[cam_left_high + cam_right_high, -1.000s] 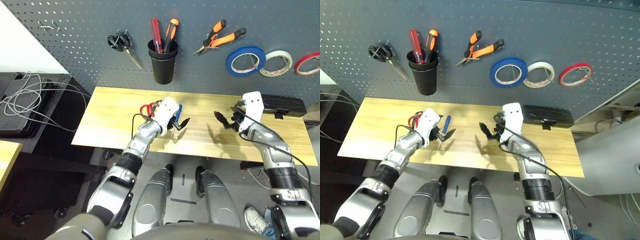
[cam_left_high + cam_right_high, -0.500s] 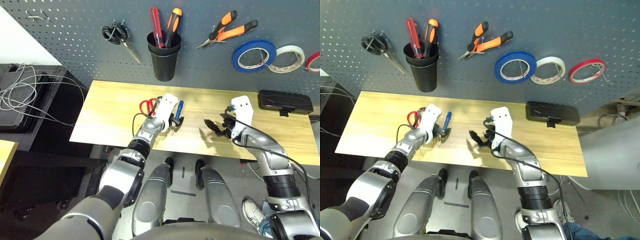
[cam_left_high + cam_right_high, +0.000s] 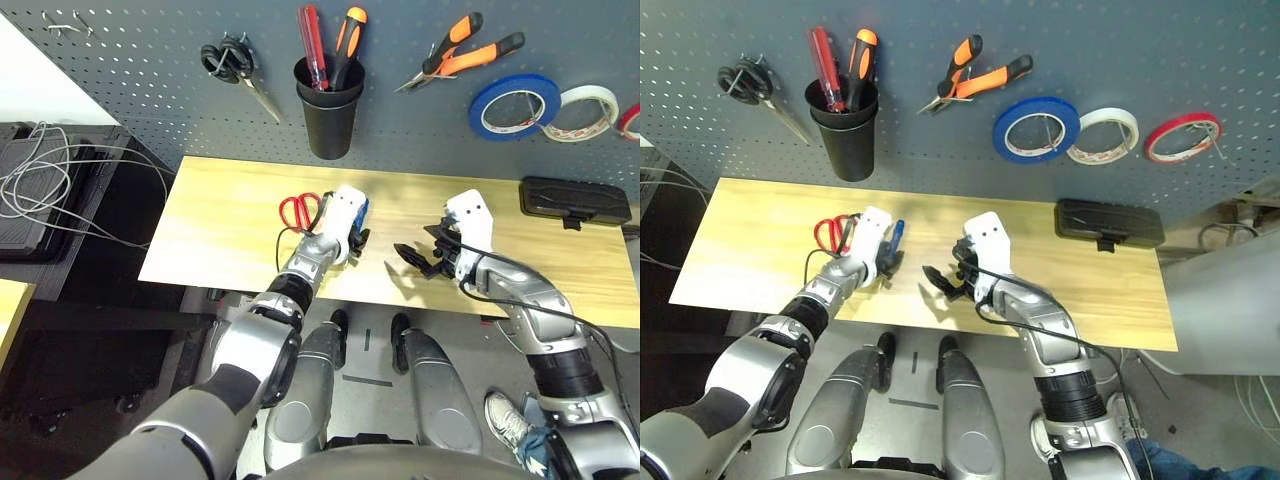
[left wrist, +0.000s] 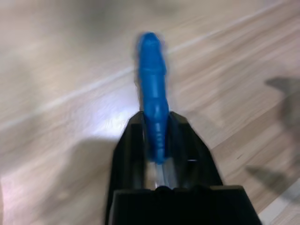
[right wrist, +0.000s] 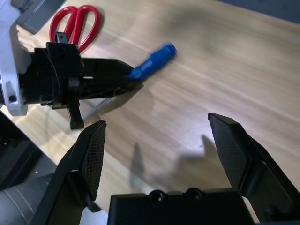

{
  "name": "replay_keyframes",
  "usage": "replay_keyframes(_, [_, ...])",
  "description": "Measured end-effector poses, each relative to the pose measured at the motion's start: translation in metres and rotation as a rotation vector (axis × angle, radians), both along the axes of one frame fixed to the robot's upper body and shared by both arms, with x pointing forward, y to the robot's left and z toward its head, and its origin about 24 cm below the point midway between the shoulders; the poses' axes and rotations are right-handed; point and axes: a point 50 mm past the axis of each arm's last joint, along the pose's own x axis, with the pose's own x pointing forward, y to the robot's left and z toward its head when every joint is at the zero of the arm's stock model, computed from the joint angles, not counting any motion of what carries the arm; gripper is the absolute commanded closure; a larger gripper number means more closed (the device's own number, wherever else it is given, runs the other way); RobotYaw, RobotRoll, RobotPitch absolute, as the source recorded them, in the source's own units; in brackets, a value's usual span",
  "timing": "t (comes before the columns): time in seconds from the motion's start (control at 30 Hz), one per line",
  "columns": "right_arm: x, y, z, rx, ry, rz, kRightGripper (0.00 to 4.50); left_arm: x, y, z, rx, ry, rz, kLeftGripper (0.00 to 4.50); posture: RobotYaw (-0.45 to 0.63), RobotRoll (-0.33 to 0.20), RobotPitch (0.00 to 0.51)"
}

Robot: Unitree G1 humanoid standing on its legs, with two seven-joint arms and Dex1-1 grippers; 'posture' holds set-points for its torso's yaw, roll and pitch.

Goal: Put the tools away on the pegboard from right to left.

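Now the left gripper [image 4: 157, 140], open a moment ago, jaws closed on the small blue-handled screwdriver [image 4: 153, 89], secures the next tool on the wooden desk [image 3: 230, 225], while the right gripper [image 5: 164, 150] waits, jaws wide.

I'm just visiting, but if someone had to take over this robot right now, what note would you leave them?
Left gripper: shut on the small blue-handled screwdriver, which lies on the table.
Right gripper: open, empty, above the table.
Done: blue tape roll and needle-nose pliers hang on the pegboard.
Left: stow the screwdriver, then the red-handled scissors lying beside it.
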Motion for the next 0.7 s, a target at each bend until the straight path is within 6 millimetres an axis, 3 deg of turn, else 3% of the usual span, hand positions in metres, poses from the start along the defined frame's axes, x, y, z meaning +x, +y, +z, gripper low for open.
replay_keyframes(0.3, [0.013,-0.003,0.019,-0.003,-0.079,0.075,0.00,-0.015,0.017,0.017,-0.094,-0.254,0.040,3.98,0.03,0.000,0.294])
replay_keyframes(0.37, [0.012,-0.005,0.022,-0.006,-0.078,0.134,0.00,-0.028,0.026,0.033,-0.141,-0.377,0.028,3.98,0.04,0.000,0.287])
replay_keyframes(0.7, [0.009,-0.001,0.036,-0.021,-0.152,0.296,0.00,-0.062,0.039,0.092,-0.277,-0.636,-0.053,3.98,0.05,0.000,0.283])
